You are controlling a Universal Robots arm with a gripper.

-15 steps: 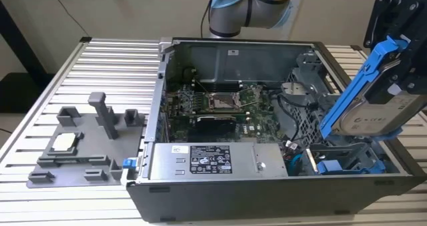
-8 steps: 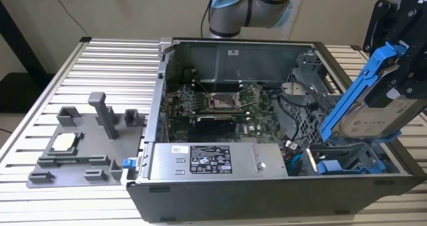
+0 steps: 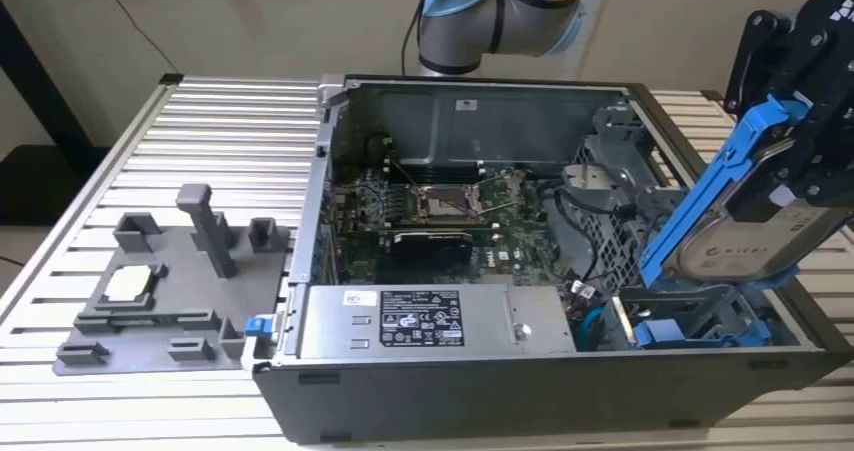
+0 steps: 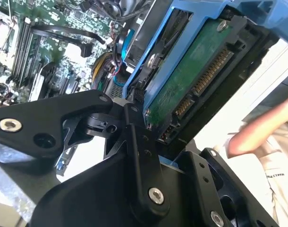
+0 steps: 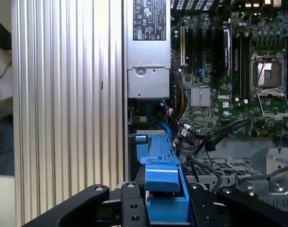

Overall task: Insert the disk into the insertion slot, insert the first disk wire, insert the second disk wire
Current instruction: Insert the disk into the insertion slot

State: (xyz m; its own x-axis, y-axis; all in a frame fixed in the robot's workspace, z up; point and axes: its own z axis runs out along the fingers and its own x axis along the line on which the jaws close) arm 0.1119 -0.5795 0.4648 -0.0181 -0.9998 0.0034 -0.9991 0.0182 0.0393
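My gripper [image 3: 798, 176] is shut on the disk [image 3: 747, 236], a silver-grey drive clipped in a bright blue carrier frame [image 3: 721, 171]. The disk hangs steeply tilted, almost on edge, above the front corner of the open computer case at the exterior view's right. Below it lies the insertion slot [image 3: 694, 316], a bay with blue plastic parts. In the second wrist view the disk's green circuit side and connectors [image 4: 196, 80] face the camera beside the black fingers [image 4: 137, 142]. The first wrist view shows the carrier's blue end [image 5: 165, 189] between the fingers. A blue wire [image 5: 158, 113] and black wires [image 5: 219, 135] lie loose near the bay.
The open case [image 3: 320, 271] holds a motherboard [image 3: 427, 206] and a grey power supply [image 3: 414, 321]. A grey plastic fixture [image 3: 160, 281] sits on the ribbed table at the exterior view's left. The arm's base [image 3: 481, 11] stands behind the case. A person's hand [image 4: 257, 137] is close by.
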